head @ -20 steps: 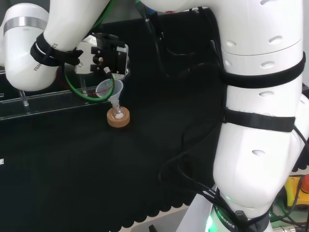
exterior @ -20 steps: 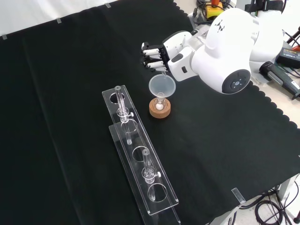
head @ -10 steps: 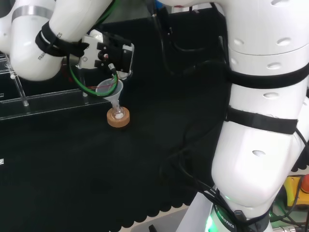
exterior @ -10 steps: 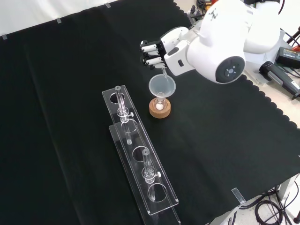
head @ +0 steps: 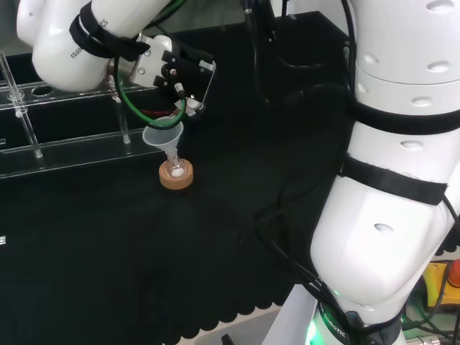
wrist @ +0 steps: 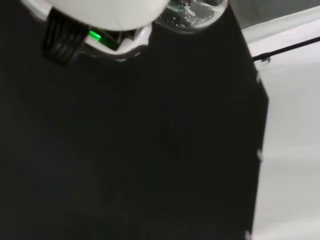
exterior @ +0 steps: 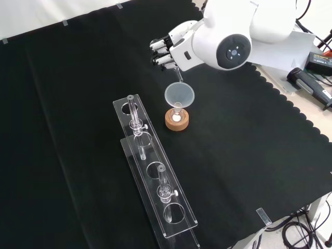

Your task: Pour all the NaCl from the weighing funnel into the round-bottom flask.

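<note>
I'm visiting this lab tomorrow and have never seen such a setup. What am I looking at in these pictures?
A white robot arm ends in a black and white hand with fingers. One camera looks from behind the arm, one from the front, one from the wrist. On the black cloth a small flask sits in a cork ring with a clear funnel in its neck; beside them lies a clear rack. The hand, fingers curled, holds a clear weighing funnel with white grains clinging inside, above the funnel.

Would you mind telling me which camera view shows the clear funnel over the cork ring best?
The front view: the funnel stands unobstructed, its round mouth open toward the camera, above the cork ring. The head view shows it side-on, below the hand. I cannot make it out in the wrist view.
</note>
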Controlling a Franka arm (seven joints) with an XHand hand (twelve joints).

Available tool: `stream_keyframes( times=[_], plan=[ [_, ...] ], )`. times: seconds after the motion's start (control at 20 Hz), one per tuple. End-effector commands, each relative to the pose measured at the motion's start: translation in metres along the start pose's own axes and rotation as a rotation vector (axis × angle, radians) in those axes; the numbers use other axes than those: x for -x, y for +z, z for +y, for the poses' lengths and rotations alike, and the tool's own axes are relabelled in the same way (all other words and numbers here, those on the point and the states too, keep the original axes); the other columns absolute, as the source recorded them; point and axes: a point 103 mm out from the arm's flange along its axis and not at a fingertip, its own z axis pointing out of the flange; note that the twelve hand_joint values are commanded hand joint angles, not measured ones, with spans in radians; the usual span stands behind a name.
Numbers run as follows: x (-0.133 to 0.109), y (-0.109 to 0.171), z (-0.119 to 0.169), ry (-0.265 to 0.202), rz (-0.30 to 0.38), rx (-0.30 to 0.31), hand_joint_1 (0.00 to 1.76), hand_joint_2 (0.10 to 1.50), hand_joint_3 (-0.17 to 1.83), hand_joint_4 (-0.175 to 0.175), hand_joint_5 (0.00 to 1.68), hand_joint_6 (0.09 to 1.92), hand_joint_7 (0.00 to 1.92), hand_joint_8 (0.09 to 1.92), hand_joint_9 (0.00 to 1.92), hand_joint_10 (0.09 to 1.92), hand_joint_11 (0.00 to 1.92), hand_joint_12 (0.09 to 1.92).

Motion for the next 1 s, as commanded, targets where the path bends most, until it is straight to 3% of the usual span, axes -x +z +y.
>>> stream_keyframes(
  times=[0.05, 0.55, 1.0],
  plan=[
    [0.008, 0.01, 0.003, -0.018, 0.073, -0.003, 1.14, 0.62, 0.65, 0.175, 1.39, 0.45, 0.67, 0.65, 1.08, 0.25, 0.79, 1.08],
    [0.016, 0.012, 0.005, -0.018, 0.225, -0.047, 1.14, 0.62, 0.65, 0.175, 1.39, 0.46, 0.67, 0.65, 1.08, 0.25, 0.8, 1.08],
    [0.021, 0.02, 0.007, -0.015, 0.299, -0.034, 1.14, 0.62, 0.65, 0.175, 1.39, 0.46, 0.67, 0.65, 1.08, 0.25, 0.8, 1.08]
  ],
)
